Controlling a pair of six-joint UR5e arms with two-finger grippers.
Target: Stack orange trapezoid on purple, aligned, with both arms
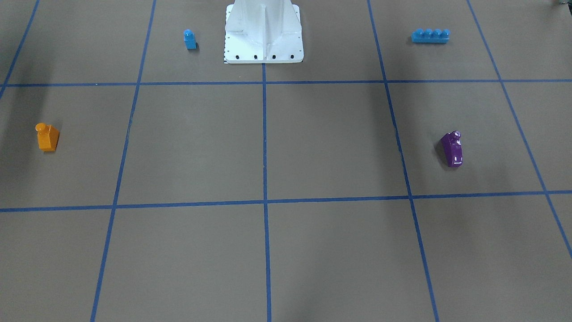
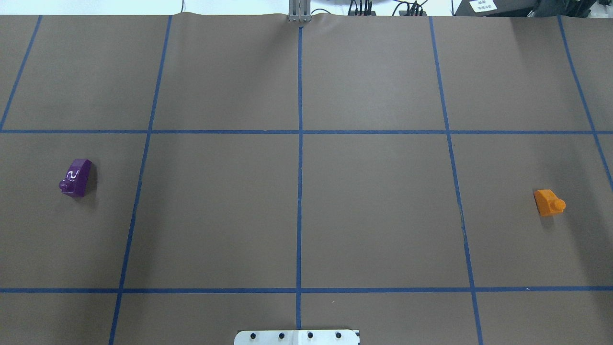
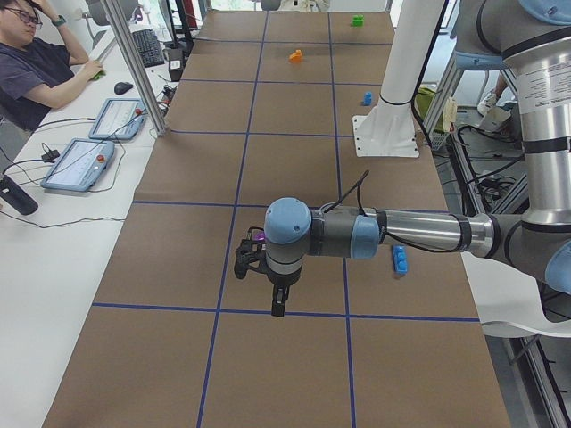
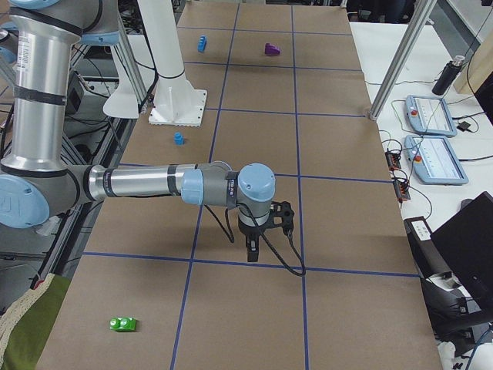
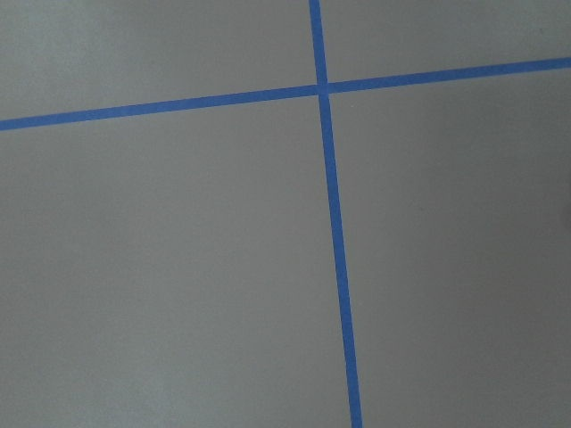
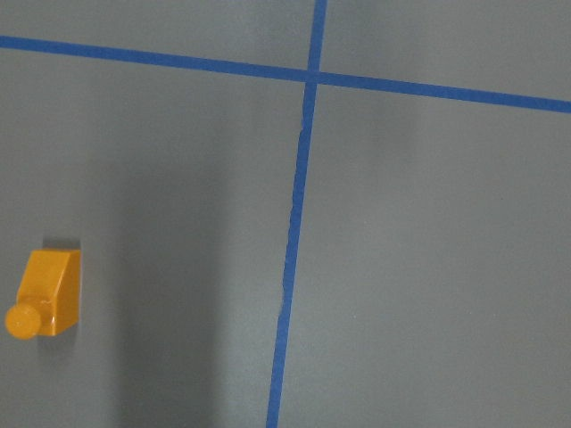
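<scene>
Pincer openness cannot be told for left gripper (image 3: 279, 306) or right gripper (image 4: 252, 253); the untouched small orange plastic trapezoid block (image 2: 549, 202) must be reached next.

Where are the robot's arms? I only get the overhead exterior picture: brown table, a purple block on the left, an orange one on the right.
Observer: Outside your frame. The side cameras show the left arm and the right arm each reaching out level above the table.
Visitor: What is at their ends?
Observer: Black grippers pointing down, the left gripper and the right gripper. Open or shut, I cannot tell.
Visitor: Any other toys?
Observer: Yes, near the white base: a small blue block and a long blue brick.
</scene>
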